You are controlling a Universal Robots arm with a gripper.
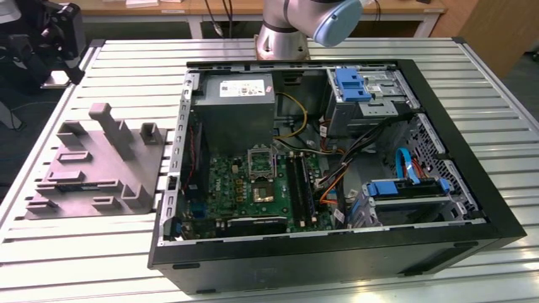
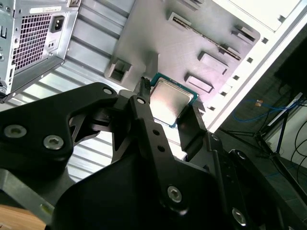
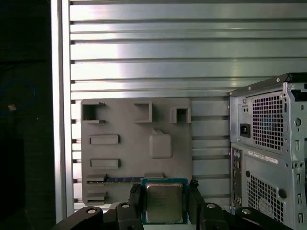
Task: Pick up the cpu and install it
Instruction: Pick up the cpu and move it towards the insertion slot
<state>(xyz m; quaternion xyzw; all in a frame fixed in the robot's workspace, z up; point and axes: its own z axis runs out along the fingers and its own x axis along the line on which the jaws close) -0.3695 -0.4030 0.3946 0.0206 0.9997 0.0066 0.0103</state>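
While the hand (image 3: 164,195) is closed on the cpu (image 3: 164,203), its two black fingers (image 3: 135,199) clamp opposite edges of the chip; this is seen in both wrist views. The cpu's silvery metal top faces the first wrist camera, with a thin green border round it. It looks lifted clear of the grey tray (image 3: 124,124), and the tray's rim lies behind it.

Grey tray: flat on the slatted metal tabletop (image 1: 84,252), close to the tabletop's edge at the exterior view's left. It carries raised blocks and shallow pockets.

Computer case (image 1: 295,265): lies on its side with the panel off, just beside the tray, and takes up the middle of the tabletop. The first wrist view shows its vented rear wall near the held chip.

Inside the case: green motherboard (image 1: 252,183) with a metal-framed socket (image 1: 261,161), a grey power-supply box (image 1: 240,107) toward the far edge, blue drive brackets, and loose cables.

Robot arm (image 1: 295,25): its base stands at the tabletop's far edge, behind the case.
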